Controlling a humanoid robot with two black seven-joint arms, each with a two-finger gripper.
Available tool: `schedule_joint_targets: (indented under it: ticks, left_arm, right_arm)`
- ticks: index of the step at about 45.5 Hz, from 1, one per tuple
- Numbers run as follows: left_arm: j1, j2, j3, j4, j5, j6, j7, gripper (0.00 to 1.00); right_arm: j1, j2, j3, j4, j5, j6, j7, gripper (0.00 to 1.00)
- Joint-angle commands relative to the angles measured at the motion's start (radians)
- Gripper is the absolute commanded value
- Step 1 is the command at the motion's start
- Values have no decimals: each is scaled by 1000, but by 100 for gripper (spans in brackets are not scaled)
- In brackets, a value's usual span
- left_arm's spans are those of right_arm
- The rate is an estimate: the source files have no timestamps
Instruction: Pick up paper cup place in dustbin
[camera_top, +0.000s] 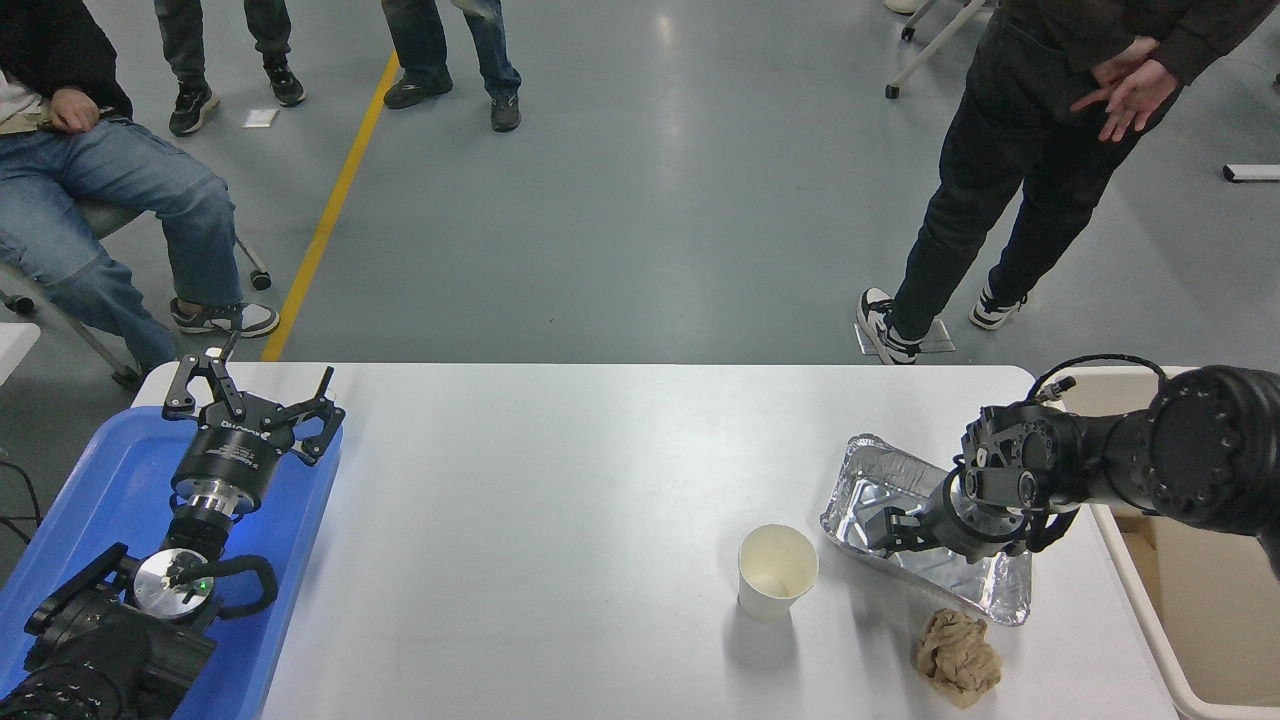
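Crumpled paper ball (958, 657) beside upright paper cup (776, 570); right hand (880, 530) nearby, grip seemingly unclear.

Holding two black arms out, one low at the left, one reaching in from the right.

Resting the left arm (110, 640) at the lower left corner, angling it up and away from the camera, with the left gripper (262, 385) raised at its end and spreading its fingers (205, 375) wide apart. Stretching the right arm (1200, 455) in from the right edge, bending it at the wrist (1015, 465) and pointing the right gripper (890, 530) almost straight down, its grip unreadable against its own dark body.
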Motion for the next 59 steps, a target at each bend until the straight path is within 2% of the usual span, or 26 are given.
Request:
schedule_joint_targets:
  ticks: [1, 21, 29, 39, 47, 59]
  left_arm:
    - [-1, -3, -2, 0, 0, 0, 1, 99]
    - [1, -2, -1, 0, 0, 0, 0, 99]
    - [1, -2, -1, 0, 0, 0, 0, 99]
    - [1, 0, -1, 0, 0, 0, 0, 99]
    - [2, 0, -2, 0, 0, 0, -2, 99]
    - [4, 2, -2, 0, 0, 0, -2, 99]
  right_arm:
    - [-7, 4, 3, -4, 3, -1, -1, 100]
    - [112, 1, -3, 68, 1, 30, 0, 100]
    - [339, -72, -14, 278, -8, 74, 0, 100]
    - [647, -109, -75, 515, -5, 137, 0, 100]
    - [880, -194, -89, 653, -5, 257, 0, 100]
    - [1278, -203, -141, 881, -2, 416, 5, 100]
